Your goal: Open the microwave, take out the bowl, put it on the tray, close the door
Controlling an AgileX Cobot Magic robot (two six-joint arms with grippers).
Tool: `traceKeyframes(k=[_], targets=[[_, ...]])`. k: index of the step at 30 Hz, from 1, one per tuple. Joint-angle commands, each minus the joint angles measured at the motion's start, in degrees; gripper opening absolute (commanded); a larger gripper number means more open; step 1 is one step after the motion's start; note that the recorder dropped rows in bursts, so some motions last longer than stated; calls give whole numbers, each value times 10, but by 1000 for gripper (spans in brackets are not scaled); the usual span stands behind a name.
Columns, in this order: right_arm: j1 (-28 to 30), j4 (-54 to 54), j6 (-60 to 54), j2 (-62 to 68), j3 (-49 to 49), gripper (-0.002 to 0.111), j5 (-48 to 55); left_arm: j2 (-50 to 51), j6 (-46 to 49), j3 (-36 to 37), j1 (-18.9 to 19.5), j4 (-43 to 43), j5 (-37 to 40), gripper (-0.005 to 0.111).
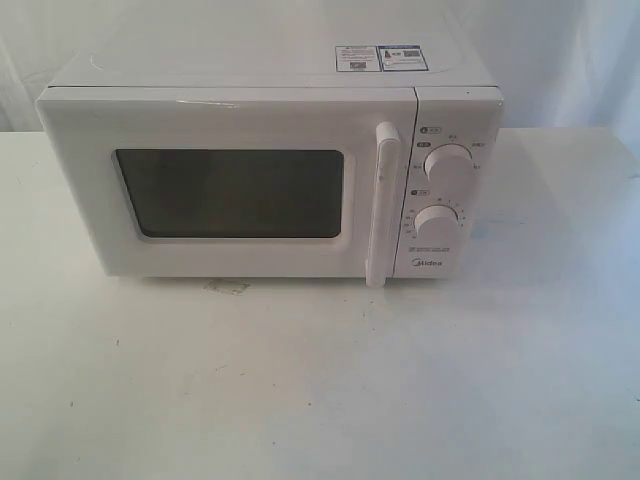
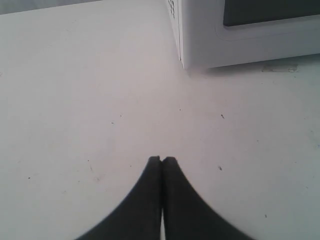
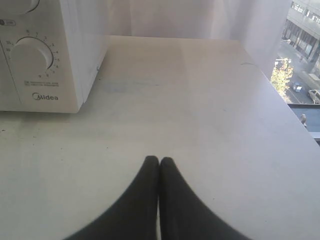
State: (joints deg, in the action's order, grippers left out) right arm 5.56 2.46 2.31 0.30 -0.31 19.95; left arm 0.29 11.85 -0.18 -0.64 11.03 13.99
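The white microwave [image 1: 270, 170] stands at the back of the table. Its door [image 1: 230, 185] is closed, with a dark window and a tall white handle [image 1: 383, 205]. Two round knobs [image 1: 447, 165] sit on the right panel. The bowl and the tray are out of view. Neither gripper shows in the exterior view. In the left wrist view my left gripper [image 2: 161, 160] is shut and empty above bare table, with the microwave's lower corner [image 2: 185, 57] ahead of it. My right gripper [image 3: 159, 160] is also shut and empty, short of the microwave's knob side [image 3: 40, 55].
The white table [image 1: 320, 380] spreads wide in front of the microwave. White curtains [image 1: 570, 60] hang behind. In the right wrist view the table edge [image 3: 280, 100] runs beside a window onto the street.
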Motion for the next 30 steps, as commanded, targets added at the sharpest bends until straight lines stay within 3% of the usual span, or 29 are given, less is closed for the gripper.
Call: traceKeyframes(k=[1, 20, 30], targets=[[2, 1, 1, -3, 3, 0, -3, -3, 2, 2, -1, 6, 2, 0], [2, 28, -12, -3, 3, 0, -29, -3, 2, 2, -1, 6, 2, 0], [2, 32, -10, -3, 3, 0, -205, -3, 2, 2, -1, 6, 2, 0]])
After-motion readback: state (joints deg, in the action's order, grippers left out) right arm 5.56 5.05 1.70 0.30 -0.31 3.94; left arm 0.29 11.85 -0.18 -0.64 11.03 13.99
